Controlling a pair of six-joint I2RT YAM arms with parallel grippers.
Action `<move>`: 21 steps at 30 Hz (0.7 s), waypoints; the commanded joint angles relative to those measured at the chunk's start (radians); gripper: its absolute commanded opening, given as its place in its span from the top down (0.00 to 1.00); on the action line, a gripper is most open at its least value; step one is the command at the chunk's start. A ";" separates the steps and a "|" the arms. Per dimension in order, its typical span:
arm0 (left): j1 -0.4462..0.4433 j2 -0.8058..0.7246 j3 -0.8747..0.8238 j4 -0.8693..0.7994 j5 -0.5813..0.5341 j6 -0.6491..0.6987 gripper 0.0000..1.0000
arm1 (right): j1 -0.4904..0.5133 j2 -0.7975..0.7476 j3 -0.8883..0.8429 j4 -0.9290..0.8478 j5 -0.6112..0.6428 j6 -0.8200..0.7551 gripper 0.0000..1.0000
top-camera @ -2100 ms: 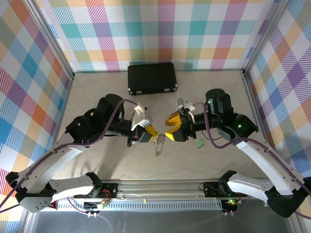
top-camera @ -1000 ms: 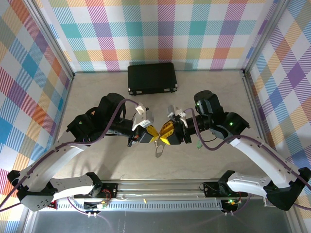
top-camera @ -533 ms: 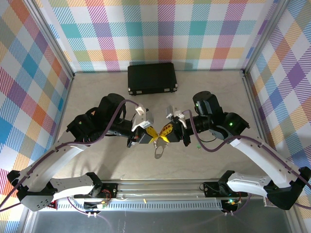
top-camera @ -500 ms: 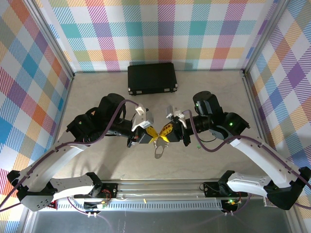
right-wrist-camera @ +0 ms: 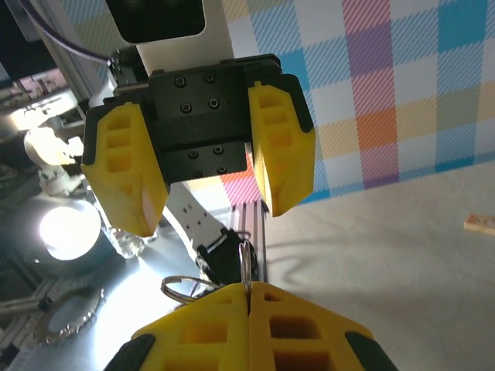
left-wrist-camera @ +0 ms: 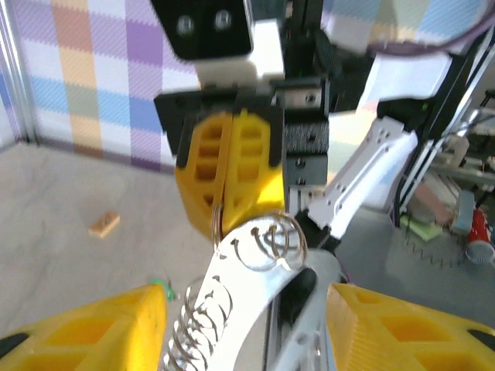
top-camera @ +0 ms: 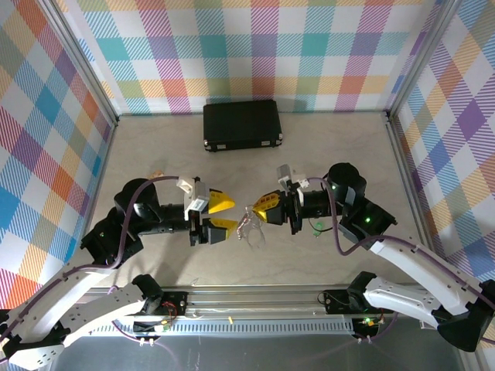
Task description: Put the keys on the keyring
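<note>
My right gripper (top-camera: 265,207) is clamped on the keyring (top-camera: 250,229), whose loop droops toward my left gripper (top-camera: 230,214), jaws parted. The green key (top-camera: 317,226) lies on the bench (top-camera: 155,154) behind the right gripper, nearer that arm.

Silver keyring (top-camera: 251,226) aloft, green key (top-camera: 317,226) nearby

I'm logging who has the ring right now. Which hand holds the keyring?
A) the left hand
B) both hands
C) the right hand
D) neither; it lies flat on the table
C: the right hand is shut on the top of the keyring, which hangs from it, while the left hand stands open and apart from the loop.
</note>
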 commanded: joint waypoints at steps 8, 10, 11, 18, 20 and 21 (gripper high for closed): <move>0.004 0.051 -0.009 0.265 -0.002 -0.112 0.55 | 0.004 -0.021 -0.045 0.371 -0.011 0.173 1.00; 0.005 0.054 -0.011 0.299 -0.003 -0.127 0.59 | 0.004 -0.022 -0.050 0.379 -0.016 0.175 1.00; 0.005 0.054 -0.016 0.316 -0.006 -0.136 0.60 | 0.004 -0.022 -0.053 0.383 -0.017 0.177 1.00; 0.005 0.075 -0.012 0.342 0.015 -0.151 0.66 | 0.004 -0.032 -0.065 0.391 -0.021 0.166 1.00; 0.004 0.083 -0.007 0.346 0.031 -0.158 0.67 | 0.004 -0.033 -0.068 0.395 -0.019 0.167 1.00; 0.005 0.086 -0.004 0.347 0.037 -0.159 0.68 | 0.004 -0.033 -0.068 0.399 -0.018 0.169 1.00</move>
